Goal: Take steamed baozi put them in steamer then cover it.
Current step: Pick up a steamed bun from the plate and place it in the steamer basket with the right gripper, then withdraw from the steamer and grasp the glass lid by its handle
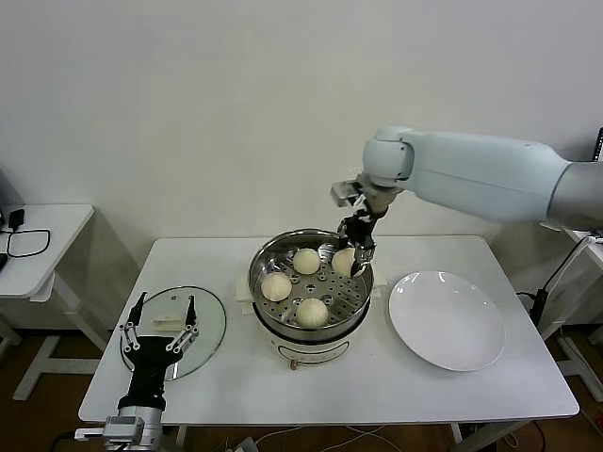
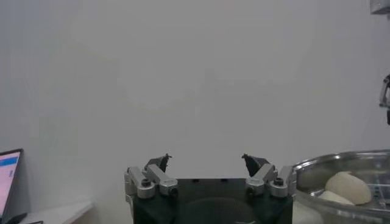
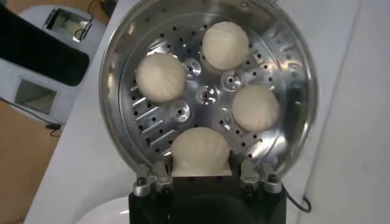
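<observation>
The steamer point(image 1: 256, 279) stands mid-table, a shiny steel pot with a perforated tray on a white base. Three baozi lie loose in it at the left point(image 1: 277, 286), back point(image 1: 306, 261) and front point(image 1: 312, 311). My right gripper point(image 1: 358, 264) reaches down into the pot's right side and is shut on the fourth baozi point(image 1: 344, 261), low over the tray. In the right wrist view that bun point(image 3: 201, 151) sits between the jaws of my right gripper point(image 3: 201, 165), inside the steamer point(image 3: 116, 55). My left gripper point(image 1: 164, 306) is open and empty, parked over the glass lid point(image 1: 205, 328).
The glass lid with its white handle lies flat at the table's left front. An empty white plate point(image 1: 445, 320) lies right of the steamer. A small side table point(image 1: 47, 235) stands far left. The left wrist view shows my left gripper point(image 2: 206, 159) and the steamer's rim point(image 2: 341, 159).
</observation>
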You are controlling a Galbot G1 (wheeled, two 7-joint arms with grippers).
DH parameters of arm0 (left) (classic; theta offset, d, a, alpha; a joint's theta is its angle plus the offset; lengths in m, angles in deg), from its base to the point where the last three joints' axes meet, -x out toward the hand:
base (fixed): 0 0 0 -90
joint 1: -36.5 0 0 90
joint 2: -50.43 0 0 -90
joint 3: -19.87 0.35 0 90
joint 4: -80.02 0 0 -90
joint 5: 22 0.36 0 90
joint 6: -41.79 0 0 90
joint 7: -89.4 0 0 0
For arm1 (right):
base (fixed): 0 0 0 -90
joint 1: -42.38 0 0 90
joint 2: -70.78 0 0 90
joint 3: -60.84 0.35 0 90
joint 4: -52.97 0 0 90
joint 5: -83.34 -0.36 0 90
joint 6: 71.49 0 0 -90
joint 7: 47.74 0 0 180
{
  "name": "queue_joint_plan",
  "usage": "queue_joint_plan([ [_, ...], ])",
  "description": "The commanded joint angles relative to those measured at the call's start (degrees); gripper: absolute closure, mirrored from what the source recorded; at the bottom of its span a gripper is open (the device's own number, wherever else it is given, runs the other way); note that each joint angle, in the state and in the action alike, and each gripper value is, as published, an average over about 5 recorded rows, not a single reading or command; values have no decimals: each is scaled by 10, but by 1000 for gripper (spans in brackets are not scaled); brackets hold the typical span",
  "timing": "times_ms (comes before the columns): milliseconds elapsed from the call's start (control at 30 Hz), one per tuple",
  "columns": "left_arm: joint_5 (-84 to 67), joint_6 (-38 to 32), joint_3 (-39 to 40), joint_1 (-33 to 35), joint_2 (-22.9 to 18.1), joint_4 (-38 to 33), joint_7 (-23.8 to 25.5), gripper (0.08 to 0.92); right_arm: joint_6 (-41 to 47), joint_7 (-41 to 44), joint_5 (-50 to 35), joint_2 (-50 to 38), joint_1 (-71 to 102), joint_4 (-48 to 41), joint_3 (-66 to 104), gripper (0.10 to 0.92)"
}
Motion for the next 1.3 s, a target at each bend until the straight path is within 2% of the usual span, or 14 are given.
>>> queue_joint_plan([
  [33,0,0,-2,0,-1,-1,-1,177,14,-22,12,42,36,-33,-18,389],
  [433,0,2,-7,0,1,2,-4,177,14,-26,29,67,73,-67,-16,373],
  [700,-1,3,-9,-1,2,0,-4,177,12,-31,34,57,75,-59,-5,231],
  [867,0,5,-9,-3,4,-1,-3,177,10,-36,22,16,46,-18,19,204],
  [1000,1,6,-9,-8,8,-1,-3,177,-7,-59,-6,-66,21,59,67,203],
  [1067,5,8,-8,-13,10,0,-3,177,-30,-101,-33,-113,15,98,87,203],
  [1133,14,12,-8,-20,14,3,-5,177,-73,-189,-56,-170,18,137,101,203],
  [1167,22,16,-7,-25,16,4,-6,177,-97,-250,-63,-195,24,154,106,203],
  [1300,82,42,-6,-49,28,16,-21,177,-176,-598,-76,-294,110,223,158,203],
])
